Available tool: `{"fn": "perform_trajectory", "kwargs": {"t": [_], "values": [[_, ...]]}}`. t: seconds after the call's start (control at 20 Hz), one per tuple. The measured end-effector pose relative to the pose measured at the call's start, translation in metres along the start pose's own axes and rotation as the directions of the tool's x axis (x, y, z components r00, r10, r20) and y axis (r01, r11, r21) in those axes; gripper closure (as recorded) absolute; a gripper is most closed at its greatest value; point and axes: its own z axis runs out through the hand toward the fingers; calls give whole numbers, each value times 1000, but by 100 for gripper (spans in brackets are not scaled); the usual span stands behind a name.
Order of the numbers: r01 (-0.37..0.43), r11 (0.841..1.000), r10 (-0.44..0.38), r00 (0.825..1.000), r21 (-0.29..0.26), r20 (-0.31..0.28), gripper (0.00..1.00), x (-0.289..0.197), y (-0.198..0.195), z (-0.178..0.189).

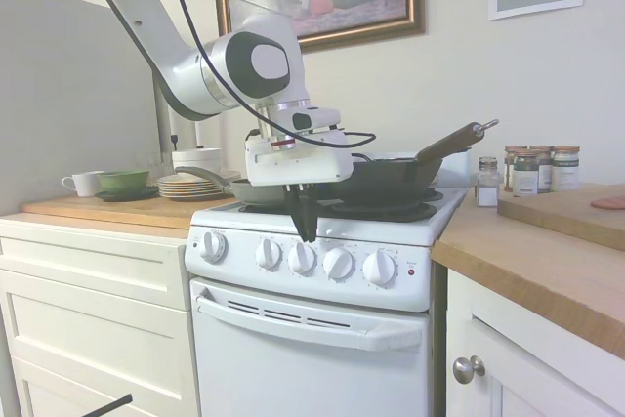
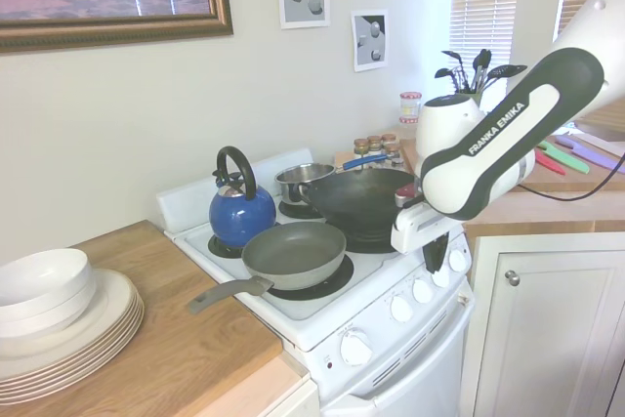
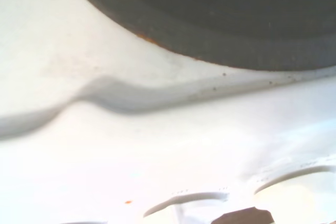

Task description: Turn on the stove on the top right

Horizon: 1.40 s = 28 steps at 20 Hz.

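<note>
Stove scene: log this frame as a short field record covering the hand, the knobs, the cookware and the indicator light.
stove: white electric range, five front knobs
hand: pointing down at the knob row, tips just above the third knob from the left; fingers look close together
cookware: blue kettle, small pot, dark wok, grey frying pan
red light: beside the rightmost knob; lit or not, cannot tell
</note>
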Motion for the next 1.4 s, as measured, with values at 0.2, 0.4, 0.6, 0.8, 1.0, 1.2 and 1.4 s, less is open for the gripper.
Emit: {"fn": "perform_trajectory", "kwargs": {"t": [0.2, 0.4, 0.6, 0.8, 1.0, 1.2, 1.4], "values": [[4, 1000, -4, 1000, 6, -2, 100, -5, 3, -9], [8, 1000, -8, 1000, 13, -6, 100, -13, 10, -19], [10, 1000, -10, 1000, 15, -6, 0, -20, 14, -25], [8, 1000, -8, 1000, 11, -6, 0, -22, 16, -27], [2, 1000, -2, 1000, 7, -5, 0, -21, 19, -26], [-3, 1000, 3, 1000, 7, -5, 0, -19, 20, -25], [-2, 1000, 2, 1000, 7, -4, 0, -20, 20, -25]]}}
